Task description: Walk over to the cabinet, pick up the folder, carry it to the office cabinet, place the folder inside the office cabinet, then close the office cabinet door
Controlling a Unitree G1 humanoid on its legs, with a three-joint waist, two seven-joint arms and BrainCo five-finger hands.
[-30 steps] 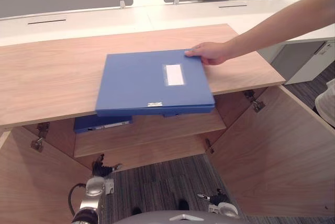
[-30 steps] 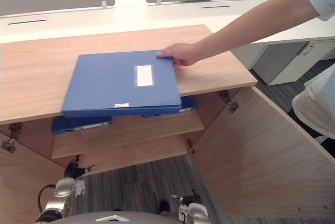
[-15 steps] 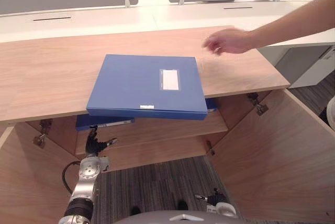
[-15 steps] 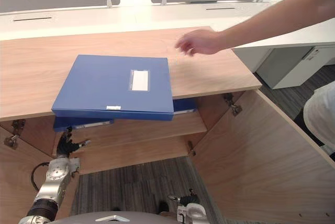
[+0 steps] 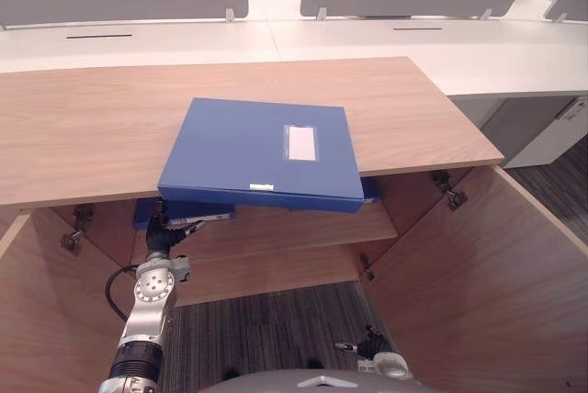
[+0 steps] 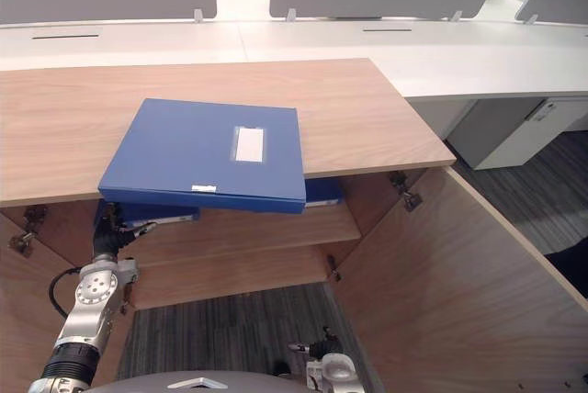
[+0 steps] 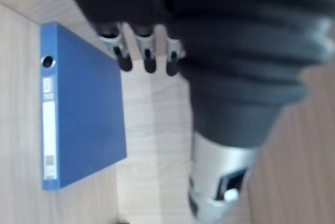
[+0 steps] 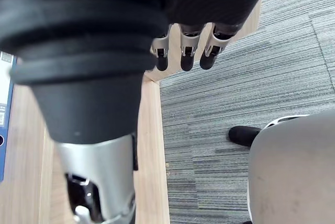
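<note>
— Where is the flat blue plastic folder (image 5: 262,150) to be found?

— It is seen lying flat on the top of the light wooden cabinet (image 5: 83,136), label side up. Its near edge is carried out past the front edge of the top, so that part of it hangs over the open cabinet.

— Is it held by anything?

— No. It is gripped by neither hand.

— How is the left hand (image 5: 163,235) placed?

— It is raised inside the open cabinet, just below the folder's near left corner. Its fingers (image 7: 148,56) are seen loosely extended in a row, and nothing is enclosed by them. Whether the folder's underside is touched cannot be told.

— What lies next to that hand?

— A second blue folder with a white spine label (image 7: 84,114) is laid flat on the wooden shelf (image 5: 303,223) inside the cabinet, under the overhanging one. The fingertips are seen close to its edge.

— And the right hand (image 5: 370,348)?

— It is held low, above the grey striped carpet (image 8: 251,77). Its fingers (image 8: 186,51) are relaxed and nothing is held.

— How does the cabinet stand?

— Both doors are swung open: the right wooden door (image 5: 478,283) and the left wooden door (image 5: 46,320). White desks (image 5: 367,39) are seen behind the cabinet.
</note>
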